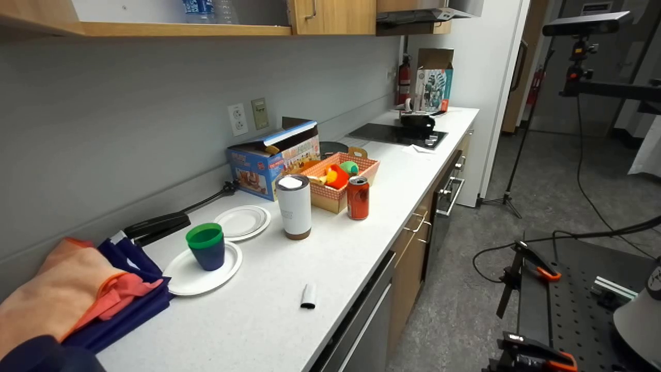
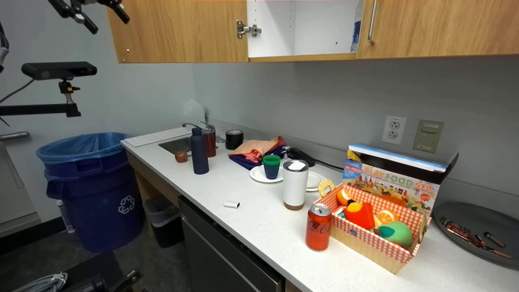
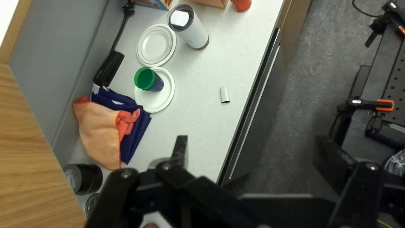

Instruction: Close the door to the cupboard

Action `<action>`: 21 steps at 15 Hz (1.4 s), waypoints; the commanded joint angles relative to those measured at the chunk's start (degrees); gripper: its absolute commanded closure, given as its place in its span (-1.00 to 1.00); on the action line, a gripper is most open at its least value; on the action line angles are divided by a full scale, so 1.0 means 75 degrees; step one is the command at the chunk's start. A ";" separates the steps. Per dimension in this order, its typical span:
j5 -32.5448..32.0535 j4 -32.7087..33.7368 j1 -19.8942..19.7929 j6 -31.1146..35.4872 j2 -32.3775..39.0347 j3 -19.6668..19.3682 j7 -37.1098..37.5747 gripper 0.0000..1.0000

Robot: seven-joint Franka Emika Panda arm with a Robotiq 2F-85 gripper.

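1. Pincer [image 3: 253, 148]: I read the fingers as spread wide apart in the wrist view.
2. Cupboard door [image 2: 178, 32]: standing open above the sink [image 2: 174, 146] end of the tabletop [image 2: 259, 227], its inner face and hinge [image 2: 248, 29] exposed in an exterior view.
3. Cupboard [image 2: 271, 28]: mounted over the tabletop's back edge; I see a bottle [image 2: 356, 32] inside.
4. Clearance: the wrist view gives me a gap between fingertips and door. In an exterior view the pincer overlaps the door's free edge; from that angle alone I cannot tell contact.
5. Tabletop items: folded cloths [image 3: 101, 133] lie along the back edge; a small white cylinder [image 3: 224, 94] lies near the front edge.
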 commanded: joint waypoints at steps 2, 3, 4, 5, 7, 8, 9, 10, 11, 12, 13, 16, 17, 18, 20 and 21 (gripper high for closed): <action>0.0670 0.0223 0.0387 -0.0224 -0.0450 -0.0702 -0.2288 -1.00; 0.0817 0.0234 0.0436 -0.0107 -0.0576 -0.0831 -0.2756 -1.00; 0.1007 0.0282 0.0485 -0.0044 -0.0687 -0.0932 -0.3160 -1.00; 0.1163 0.0319 0.0530 -0.0005 -0.0767 -0.0989 -0.3536 -1.00; 0.1532 0.0395 0.0642 0.0091 -0.0908 -0.0996 -0.4092 -1.00; 0.1701 0.0417 0.0716 0.0152 -0.0970 -0.0957 -0.4304 -1.00; 0.1855 0.0406 0.0812 0.0230 -0.1036 -0.0926 -0.4496 -1.00; 0.1953 0.0398 0.0928 0.0344 -0.1076 -0.0847 -0.4620 -1.00; 0.2071 0.0393 0.1057 0.0487 -0.1104 -0.0807 -0.4745 -1.00; 0.2178 0.0363 0.1204 0.0688 -0.1132 -0.0734 -0.4801 -1.00; 0.2294 0.0336 0.1356 0.0908 -0.1152 -0.0671 -0.4844 -1.00; 0.2447 0.0174 0.1819 0.1845 -0.1145 -0.0398 -0.4827 -1.00; 0.2467 0.0123 0.1983 0.2185 -0.1119 -0.0328 -0.4835 -1.00; 0.2338 0.0053 0.2119 0.2587 -0.1047 -0.0195 -0.4845 -1.00; 0.2246 0.0187 0.2116 0.2307 -0.0969 -0.0198 -0.4620 -1.00; 0.2224 0.0135 0.2204 0.2382 -0.0956 -0.0150 -0.4567 -1.00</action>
